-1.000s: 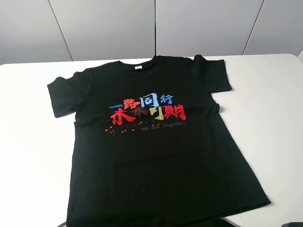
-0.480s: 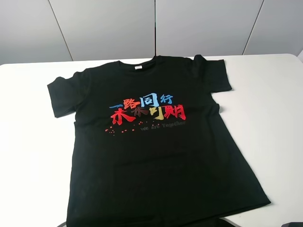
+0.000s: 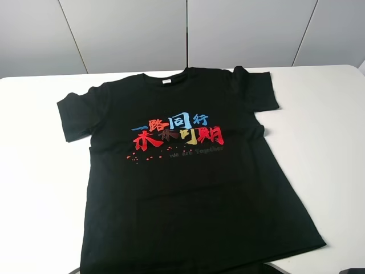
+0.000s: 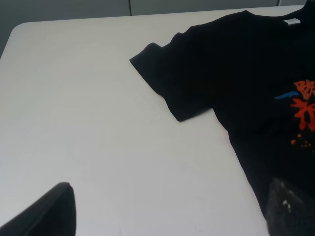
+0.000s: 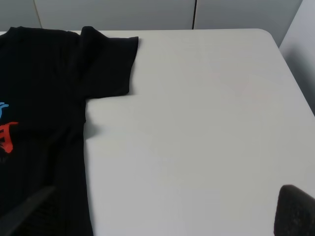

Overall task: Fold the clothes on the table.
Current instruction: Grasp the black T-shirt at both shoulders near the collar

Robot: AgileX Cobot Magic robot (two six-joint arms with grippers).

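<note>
Black short-sleeved cotton T-shirt (image 3: pixel 188 182) lay spread flat, print up, on white surface (image 3: pixel 325 131), no fold begun; left pincer (image 4: pixel 167 216) and right pincer (image 5: pixel 157 216) both wide apart, empty.

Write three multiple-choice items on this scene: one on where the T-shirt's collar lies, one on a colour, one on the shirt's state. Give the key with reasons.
1. The T-shirt's collar lies toward:
A. the table's far edge
B. the near edge
C. the right edge

2. The T-shirt's fabric is:
A. white
B. black
C. green

3. The T-shirt is:
A. folded in half
B. rolled up
C. spread flat, unfolded

Key:
1 A, the collar sits nearest the far edge of the table by the wall.
2 B, black cloth with red, blue and yellow characters.
3 C, both sleeves and the body lie open, print up.
</note>
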